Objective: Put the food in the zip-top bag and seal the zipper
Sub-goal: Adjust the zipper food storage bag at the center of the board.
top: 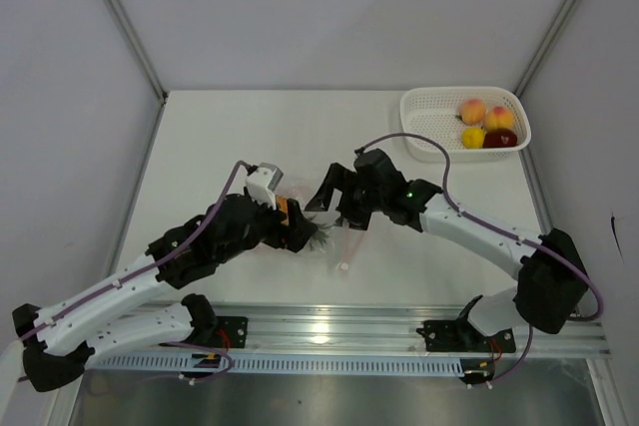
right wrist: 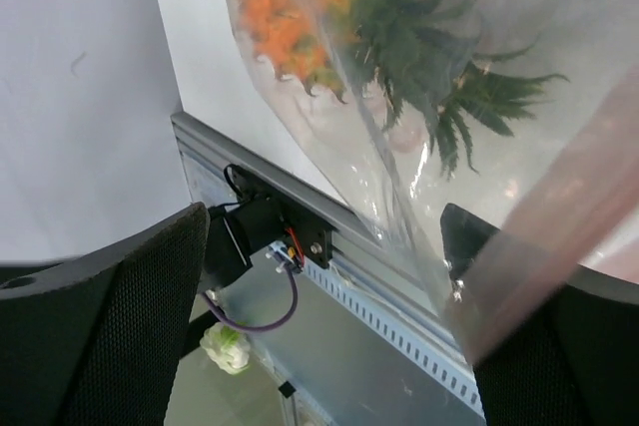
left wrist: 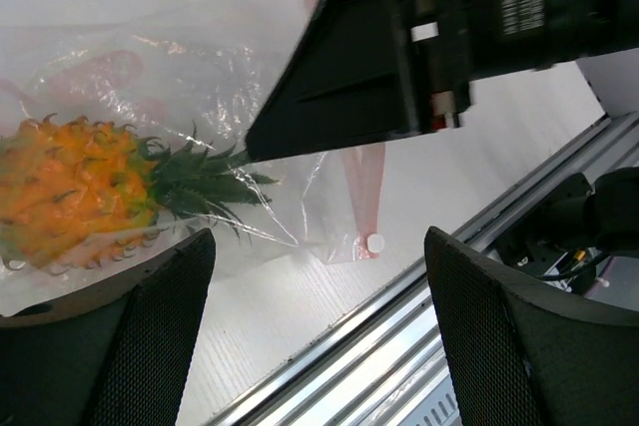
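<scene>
The orange pineapple (left wrist: 70,187) with its green crown lies inside the clear zip-top bag (left wrist: 200,67) on the table. It also shows through the plastic in the right wrist view (right wrist: 290,7). My left gripper (left wrist: 318,276) is open and empty, just near of the bag, at the pineapple (top: 285,211). My right gripper (right wrist: 324,221) is open, and the bag's mouth with the pink-red zipper (right wrist: 559,236) drapes over one finger. The zipper (left wrist: 365,187) ends in a white slider (left wrist: 375,242). Two peaches (top: 473,110), a yellow fruit (top: 473,137) and a dark red apple (top: 500,138) lie in the basket.
The white mesh basket (top: 429,107) stands at the table's far right corner. The metal rail (top: 399,326) runs along the near edge, close below the bag. Both arms meet over the table's middle, fingers close together.
</scene>
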### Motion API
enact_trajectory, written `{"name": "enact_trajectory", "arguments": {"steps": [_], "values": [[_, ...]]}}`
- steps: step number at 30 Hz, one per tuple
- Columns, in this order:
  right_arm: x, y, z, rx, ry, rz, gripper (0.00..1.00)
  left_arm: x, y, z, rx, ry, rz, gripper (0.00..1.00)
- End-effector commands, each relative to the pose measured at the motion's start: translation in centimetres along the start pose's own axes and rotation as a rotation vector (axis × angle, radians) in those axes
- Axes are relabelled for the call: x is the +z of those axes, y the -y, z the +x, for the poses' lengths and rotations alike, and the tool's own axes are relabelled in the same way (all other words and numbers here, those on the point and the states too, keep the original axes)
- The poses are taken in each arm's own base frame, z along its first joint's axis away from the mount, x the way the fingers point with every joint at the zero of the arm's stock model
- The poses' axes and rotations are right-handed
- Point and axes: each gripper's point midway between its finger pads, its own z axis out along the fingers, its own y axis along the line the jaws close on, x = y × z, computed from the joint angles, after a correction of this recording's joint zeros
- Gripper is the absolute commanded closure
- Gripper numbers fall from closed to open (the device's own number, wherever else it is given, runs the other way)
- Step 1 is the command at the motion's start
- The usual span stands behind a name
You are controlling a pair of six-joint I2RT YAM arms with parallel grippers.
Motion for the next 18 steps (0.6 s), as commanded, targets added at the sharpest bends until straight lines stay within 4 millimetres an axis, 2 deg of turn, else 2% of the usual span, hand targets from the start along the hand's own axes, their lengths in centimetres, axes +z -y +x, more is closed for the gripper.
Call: {"name": "enact_trajectory", "arguments": {"steps": [1,5,6,7,9,14,15,16,17,18], "values": [[-2.9,1.4,-0.9,0.013,0.090,0.055,0.01,0.7,-0.2,0.3,0.015,0.001,0.004,0.13],[-6.0,4.0,-1.5,0.068,0.158,0.092,0.01,2.2,0.6,0.7,0.007,-0.048,0.006,0.13],[-7.1,4.4,-1.4,0.071,0.176,0.086,0.01,2.3,1.2,0.1,0.001,-0.047,0.016,0.14],[-7.7,5.6,-1.7,0.087,0.194,0.121,0.01,3.0,1.2,0.6,0.005,-0.076,0.007,0.14],[-9.3,6.4,-1.6,0.096,0.219,0.126,0.01,3.5,1.6,0.4,0.002,-0.092,0.003,0.14],[-13.3,10.7,-2.0,0.150,0.311,0.255,0.00,5.0,3.2,-0.2,0.054,-0.122,-0.029,0.14],[-14.1,12.3,-2.1,0.173,0.334,0.311,0.01,5.3,3.1,0.3,0.078,-0.145,-0.044,0.13],[-14.9,12.8,-2.2,0.187,0.354,0.321,0.01,5.6,3.6,0.7,0.100,-0.166,-0.048,0.13],[-15.7,13.9,-2.8,0.217,0.383,0.345,0.01,6.6,4.3,0.1,0.116,-0.180,-0.062,0.12],[-16.2,14.4,-3.0,0.238,0.391,0.358,0.01,7.1,4.2,0.4,0.147,-0.199,-0.087,0.12]]}}
